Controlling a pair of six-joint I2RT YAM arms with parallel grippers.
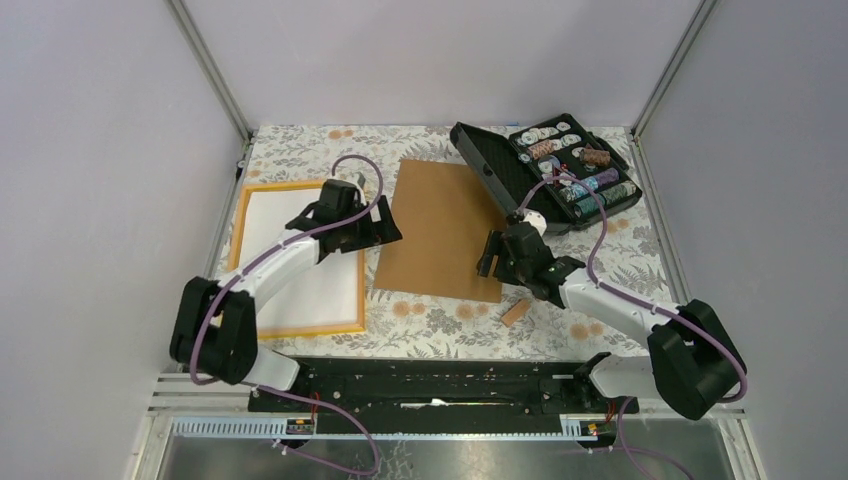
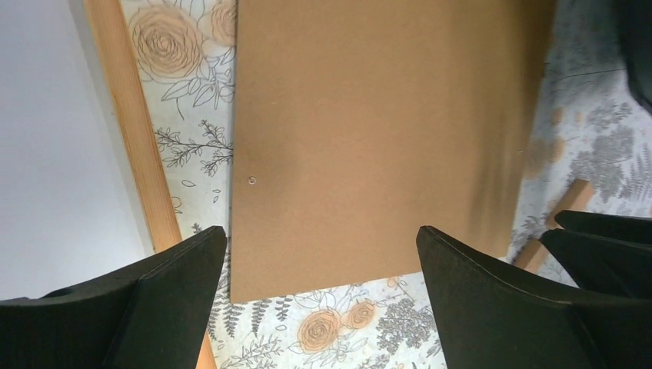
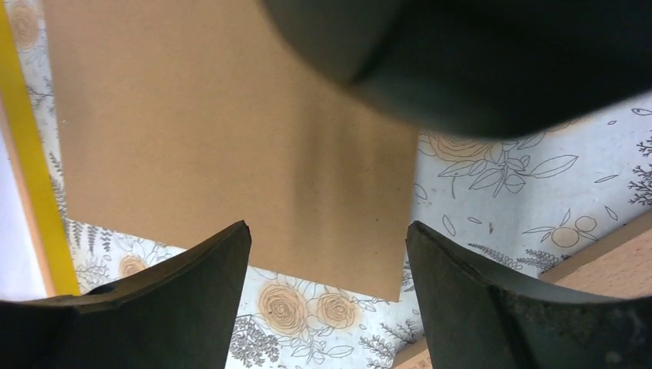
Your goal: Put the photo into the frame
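Floral tablecloth (image 1: 440,322), walled in plain grey, carries every item. Note the frame (image 1: 310,331) lying flat at the left with a white sheet filling its opening. This is judged to be the photo (image 1: 320,290), face down so that the print meets the front. The brown backing board (image 1: 440,230) lies just beside the frame, apart from it, presumably awaiting placement over the sheet.

Your left gripper (image 1: 385,230) hovers near the gap between frame and board, fingers spread wide and empty. Your right gripper (image 1: 490,255) hangs over the board's near right part, fingers likewise apart with nothing between them. Both attend the board because, on this reading, closing the back comes next.

A black case of chips (image 1: 560,170) and a small wooden piece (image 1: 515,312) lie aside.
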